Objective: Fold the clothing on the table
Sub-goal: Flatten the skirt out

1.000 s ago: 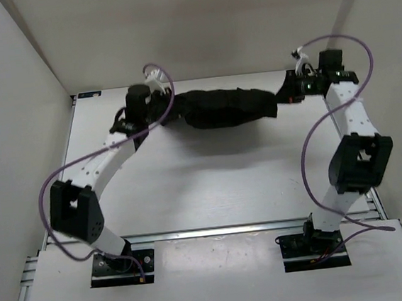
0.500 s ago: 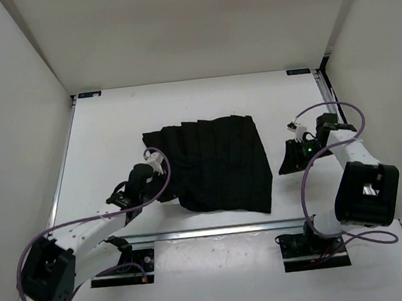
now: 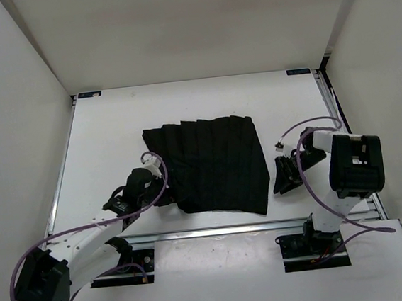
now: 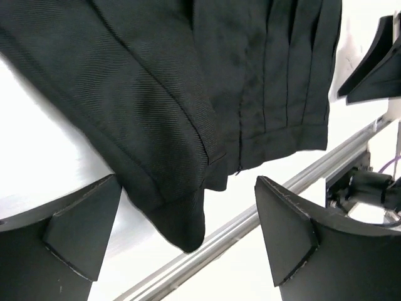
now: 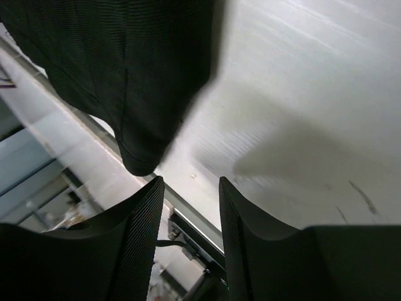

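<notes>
No fold is made yet, by my reading: the clothing (image 3: 213, 165) lies spread flat at the middle of the white surface (image 3: 113, 123), so all the folding is left. It is a black, fine-twill skirt shape with stitched pleats and a hemmed edge. The left gripper (image 3: 164, 194) stands wide open astride its near-left corner, apparently gripping nothing; the right gripper (image 3: 283, 177), partly open and empty, sits just beside the near-right corner
</notes>
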